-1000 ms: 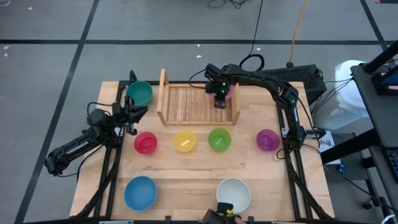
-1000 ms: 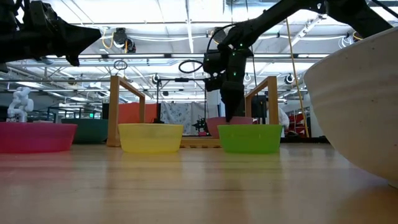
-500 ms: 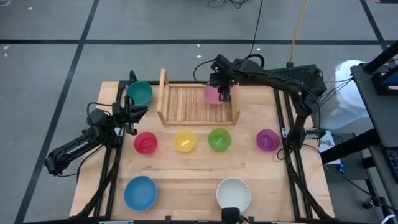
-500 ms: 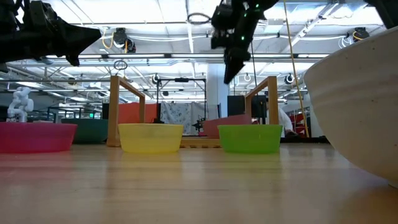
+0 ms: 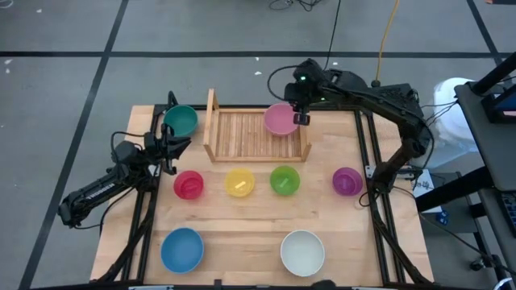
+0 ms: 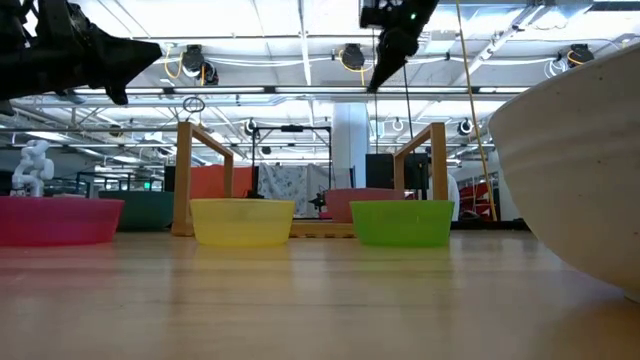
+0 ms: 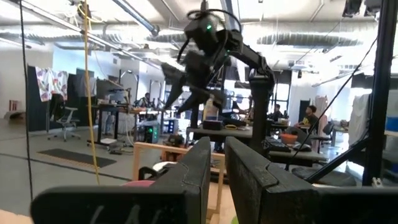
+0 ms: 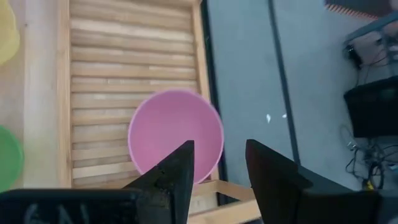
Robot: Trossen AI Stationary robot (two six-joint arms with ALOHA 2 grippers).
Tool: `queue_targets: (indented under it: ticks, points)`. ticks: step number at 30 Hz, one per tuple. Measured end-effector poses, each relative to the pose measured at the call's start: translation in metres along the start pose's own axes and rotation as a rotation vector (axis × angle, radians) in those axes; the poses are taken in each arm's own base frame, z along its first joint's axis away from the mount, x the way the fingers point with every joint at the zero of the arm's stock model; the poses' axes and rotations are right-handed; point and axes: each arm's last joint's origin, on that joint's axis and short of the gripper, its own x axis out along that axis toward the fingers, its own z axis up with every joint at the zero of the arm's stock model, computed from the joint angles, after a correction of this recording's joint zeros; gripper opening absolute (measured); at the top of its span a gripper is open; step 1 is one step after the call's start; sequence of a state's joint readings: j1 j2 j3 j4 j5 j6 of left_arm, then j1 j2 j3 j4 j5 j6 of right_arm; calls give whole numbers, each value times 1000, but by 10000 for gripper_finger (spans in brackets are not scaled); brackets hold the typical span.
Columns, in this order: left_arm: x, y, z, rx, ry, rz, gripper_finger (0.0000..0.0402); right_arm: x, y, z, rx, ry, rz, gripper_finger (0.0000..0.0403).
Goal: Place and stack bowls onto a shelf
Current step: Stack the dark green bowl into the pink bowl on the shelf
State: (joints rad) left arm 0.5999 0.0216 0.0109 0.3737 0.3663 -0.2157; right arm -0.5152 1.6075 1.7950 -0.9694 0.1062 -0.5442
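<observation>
Change noted: a second ago the right gripper (image 5: 302, 118) sat low over the pink bowl (image 5: 280, 119) inside the shelf (image 5: 242, 137); it has since risen clear and drawn back toward the shelf's far right corner. Its fingers (image 8: 177, 171) stand apart with nothing between them. The pink bowl stays behind, resting on the slats at the shelf's far right end, directly below and slightly left of the gripper.

The left gripper (image 5: 172, 145) has not shifted. It hangs over the table's left edge, just near-side of the teal bowl (image 5: 181, 121). Its fingers (image 7: 200, 168) are narrowly parted and appear to hold nothing, though the wrist view is poor on this point.

Open room: the rest of the slatted base, left of the pink bowl, is bare. The upright side boards bound the shelf at left and right.

Near side of the shelf, a row: red bowl (image 5: 189, 184), yellow bowl (image 5: 239, 182), green bowl (image 5: 285, 180), purple bowl (image 5: 347, 180), spaced apart. The blue bowl (image 5: 181, 249) and white bowl (image 5: 302, 251) sit by the table's near edge.
</observation>
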Motion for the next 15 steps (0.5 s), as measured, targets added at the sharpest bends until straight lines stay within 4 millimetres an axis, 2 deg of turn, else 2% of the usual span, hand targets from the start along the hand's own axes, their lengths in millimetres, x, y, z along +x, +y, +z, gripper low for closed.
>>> queue_targets:
  ticks: [5, 15]
  points:
    - [0, 0, 0, -128, 0, 0, 53, -25, -2, -3, 26, -51, -33, 139]
    - [-1, -3, 11, -337, -105, -45, 53, -47, -2, -7, 58, -94, -53, 139]
